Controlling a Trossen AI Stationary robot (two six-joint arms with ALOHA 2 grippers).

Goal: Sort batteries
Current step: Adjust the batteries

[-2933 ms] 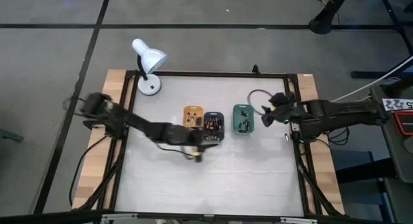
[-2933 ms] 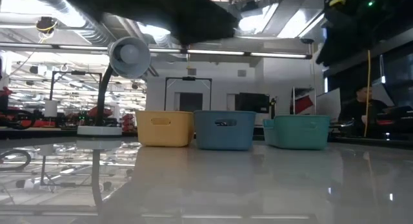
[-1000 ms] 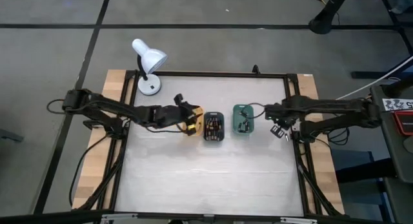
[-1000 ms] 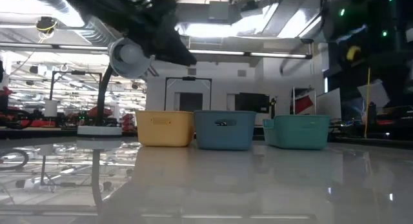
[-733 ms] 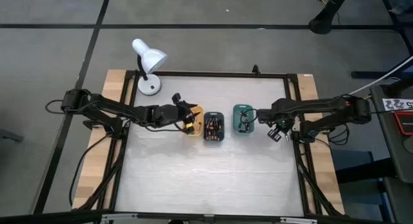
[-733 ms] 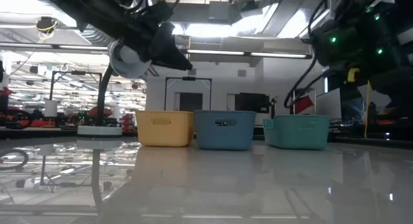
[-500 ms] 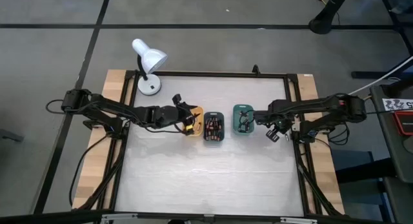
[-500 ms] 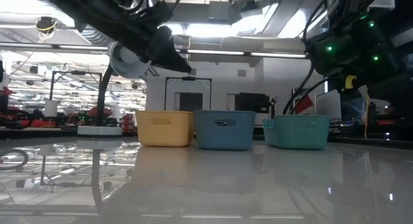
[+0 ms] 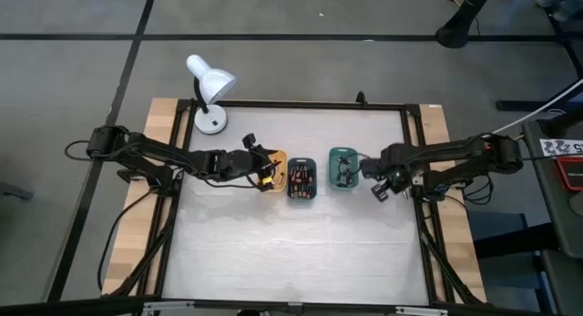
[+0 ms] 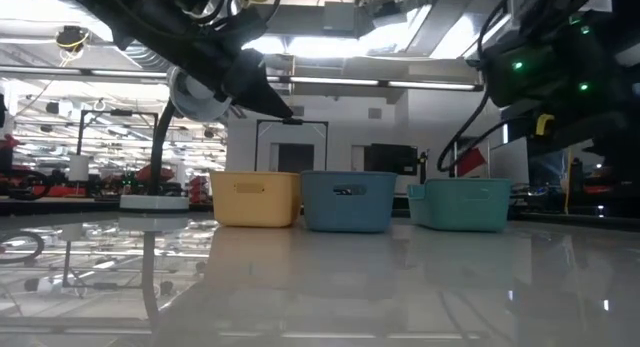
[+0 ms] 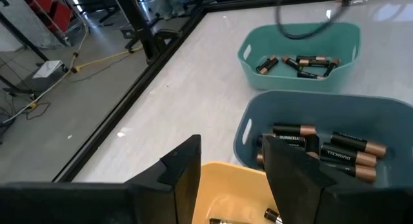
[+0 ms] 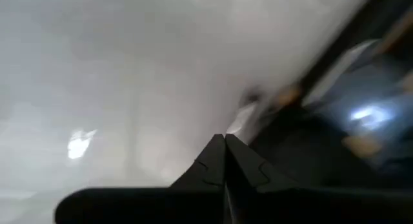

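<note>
**Batteries spread over three small trays, both grippers near the row**

The batteries (image 11: 326, 153) are seen lying in three small plastic trays set in a row near the middle of the table (image 9: 291, 252). In the left wrist view, several dark batteries with copper-coloured ends are shown side by side in the dark teal tray (image 11: 387, 114), a looser handful is shown in the green tray (image 11: 248, 53) beyond it, and two battery ends are visible at the edge of the picture inside the orange tray (image 11: 226, 185). In the high view the same order is kept from left to right: orange tray (image 9: 277, 158), dark teal tray (image 9: 301, 197), green tray (image 9: 342, 187), each just beside the next.

The left gripper (image 9: 265, 168) is held over the orange tray, and its two fingers (image 11: 184, 175) are seen spread apart with nothing between them. The right gripper (image 9: 383, 188) is placed just beside the green tray, on the side away from the other trays, above the bare table; in the right wrist view its fingers (image 12: 224, 161) are pressed together and nothing is gripped.

A white desk lamp (image 9: 209, 86) is stood at the far left corner of the table, well apart from the trays.
</note>
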